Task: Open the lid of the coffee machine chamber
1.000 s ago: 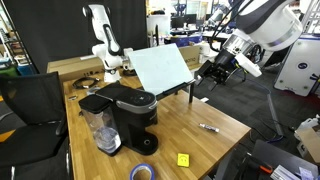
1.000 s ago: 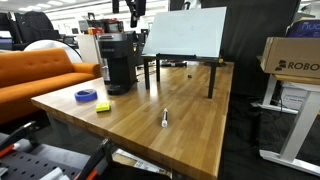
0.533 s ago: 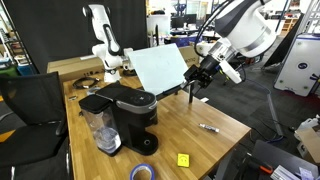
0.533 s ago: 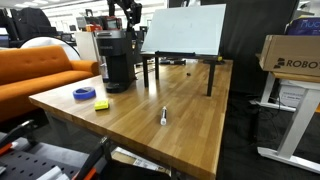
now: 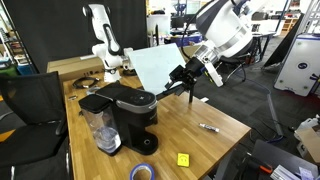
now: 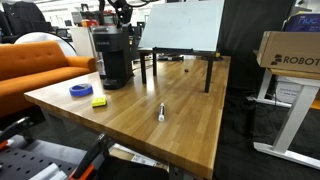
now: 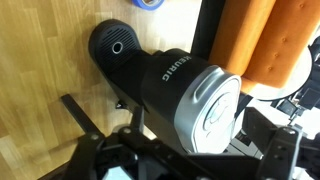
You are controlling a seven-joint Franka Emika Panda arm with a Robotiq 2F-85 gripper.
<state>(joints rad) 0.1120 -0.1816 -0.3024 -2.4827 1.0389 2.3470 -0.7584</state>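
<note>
A wooden table (image 6: 190, 100) stands beside an orange sofa (image 6: 40, 65).

**One of almost everything, two arms**

We count one coffee machine (image 5: 140, 125) on one wooden table (image 5: 170, 132), and the machine has one rounded lid (image 5: 138, 100) and one clear water tank (image 5: 102, 130). On the tabletop we find one blue tape roll (image 5: 143, 172), one yellow block (image 5: 183, 159) and one marker (image 5: 209, 128). We see one tilted white board (image 5: 160, 68). We count two robot arms, one over the table (image 5: 228, 28) and one white one at the back (image 5: 103, 35). Around the table we count one black chair (image 5: 30, 100), one orange couch (image 6: 40, 65) and at least two printed boxes (image 6: 290, 62).
</note>
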